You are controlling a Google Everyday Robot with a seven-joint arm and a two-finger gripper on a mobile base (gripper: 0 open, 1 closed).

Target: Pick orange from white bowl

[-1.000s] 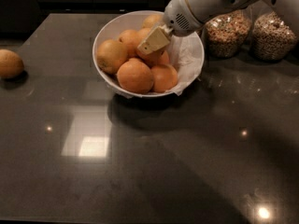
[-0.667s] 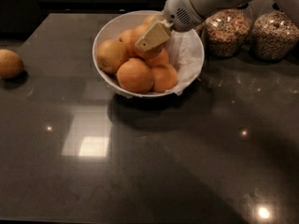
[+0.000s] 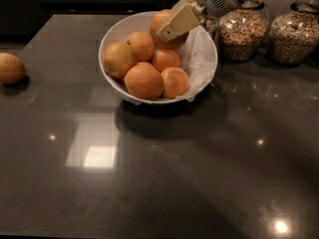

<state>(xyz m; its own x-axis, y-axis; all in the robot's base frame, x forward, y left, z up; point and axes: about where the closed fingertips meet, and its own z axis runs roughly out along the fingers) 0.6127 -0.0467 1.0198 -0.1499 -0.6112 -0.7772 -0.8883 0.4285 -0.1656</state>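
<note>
The white bowl (image 3: 105,71) with crumpled paper lining (image 3: 199,59) stands at the back middle of the dark counter. It holds several oranges, such as the front one (image 3: 144,80). My gripper (image 3: 168,30) reaches in from the upper right, over the bowl's far side. It is shut on one orange (image 3: 160,20), held raised above the other fruit at about rim height. One cream finger (image 3: 179,21) lies across the front of that orange; the other finger is hidden behind it.
A lone orange (image 3: 10,67) lies on the counter at the far left. Two glass jars of grains (image 3: 242,31) (image 3: 294,36) stand just right of the bowl, under my arm. The counter's back edge runs behind the bowl.
My gripper has risen up and slightly right from among the fruit in the bowl, carrying one orange with it. The other oranges and the bowl have stayed put.
</note>
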